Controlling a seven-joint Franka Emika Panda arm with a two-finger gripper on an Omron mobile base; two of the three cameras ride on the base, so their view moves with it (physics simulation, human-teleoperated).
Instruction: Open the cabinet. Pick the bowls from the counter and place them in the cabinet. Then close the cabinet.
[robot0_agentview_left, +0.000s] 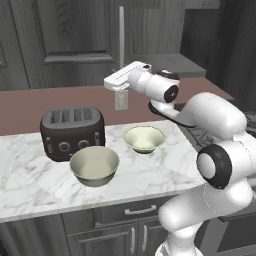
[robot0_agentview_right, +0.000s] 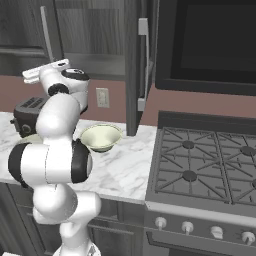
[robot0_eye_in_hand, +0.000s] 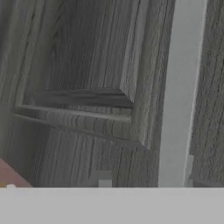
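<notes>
A dark wood-grain kitchen wall rises behind the marble counter (robot0_agentview_left: 150, 172). The end effector (robot0_agentview_left: 120, 87) is raised beside the silver bar handle (robot0_agentview_left: 121, 35) of the cabinet (robot0_agentview_left: 65, 35); whether its jaws are apart cannot be told. Below it, the larger bowl (robot0_agentview_left: 94, 165) and the smaller bowl (robot0_agentview_left: 144, 138) sit by the toaster (robot0_agentview_left: 73, 132).

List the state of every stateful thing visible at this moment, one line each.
cabinet: left door closed; right door swung open
cabinet handle: close in front of the hand, not gripped
larger bowl: upright on the counter, empty
smaller bowl: upright on the counter, empty
toaster: slots empty
gripper: raised near the handle, holding nothing
stove: burners unlit
</notes>
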